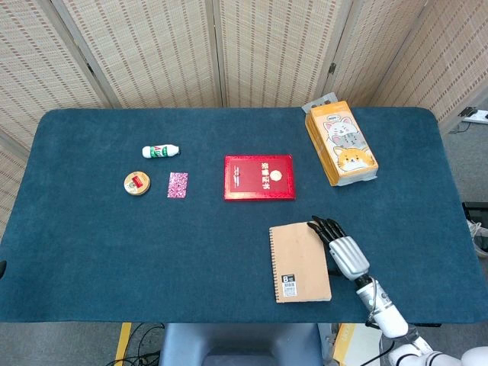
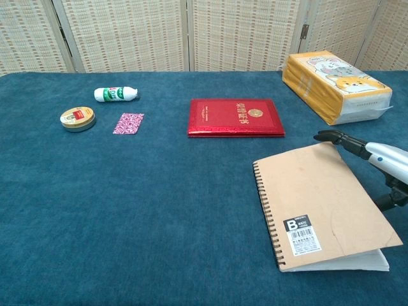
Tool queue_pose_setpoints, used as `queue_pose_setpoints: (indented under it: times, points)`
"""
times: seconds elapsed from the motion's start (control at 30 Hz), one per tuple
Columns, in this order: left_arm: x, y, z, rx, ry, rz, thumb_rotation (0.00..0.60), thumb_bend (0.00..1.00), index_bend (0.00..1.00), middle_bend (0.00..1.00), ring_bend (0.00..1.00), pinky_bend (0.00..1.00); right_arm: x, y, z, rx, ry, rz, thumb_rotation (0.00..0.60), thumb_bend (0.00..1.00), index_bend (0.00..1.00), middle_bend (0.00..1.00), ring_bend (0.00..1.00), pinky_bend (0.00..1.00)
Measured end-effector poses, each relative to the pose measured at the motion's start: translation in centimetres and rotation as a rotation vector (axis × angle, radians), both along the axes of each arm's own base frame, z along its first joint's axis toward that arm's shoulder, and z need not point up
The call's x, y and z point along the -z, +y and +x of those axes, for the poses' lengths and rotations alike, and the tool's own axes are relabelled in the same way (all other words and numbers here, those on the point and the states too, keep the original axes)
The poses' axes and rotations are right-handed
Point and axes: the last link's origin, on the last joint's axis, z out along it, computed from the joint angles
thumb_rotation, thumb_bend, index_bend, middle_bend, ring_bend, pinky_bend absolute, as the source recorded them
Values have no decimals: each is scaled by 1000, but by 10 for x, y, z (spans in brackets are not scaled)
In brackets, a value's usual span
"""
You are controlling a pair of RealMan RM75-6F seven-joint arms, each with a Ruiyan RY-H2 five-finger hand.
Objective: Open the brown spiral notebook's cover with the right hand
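The brown spiral notebook lies at the front right of the blue table, spiral on its left. Its cover is raised along the right edge, and white pages show under the near right corner. My right hand is at that edge. Its fingers stretch along the cover's far right corner while the thumb sits lower against the lifted edge, so the cover lies between them. Of my left hand only a dark tip shows at the left border of the head view.
A red book lies just behind the notebook. An orange tissue pack sits at the back right. A white bottle, round tin and pink card are at the left.
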Motion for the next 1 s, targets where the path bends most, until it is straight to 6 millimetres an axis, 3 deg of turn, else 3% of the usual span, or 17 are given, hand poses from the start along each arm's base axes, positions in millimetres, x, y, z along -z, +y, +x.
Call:
queue_pose_setpoints:
  times: [0.23,0.73,1.0]
  points:
    - [-19,-4,-10,-6,-55,33,600,244,189,107,34,175,11,-16,25,-83,-71,16,600,334,0,0,0,0]
    - [-22,-2,-16,-17,-71,21,600,244,188,107,34,175,23,-33,86,-249,-105,38,600,325,0,0,0,0]
    - [-27,-4,-18,-15,-94,37,600,244,189,107,34,175,44,-43,109,-263,-76,111,600,319,0,0,0,0]
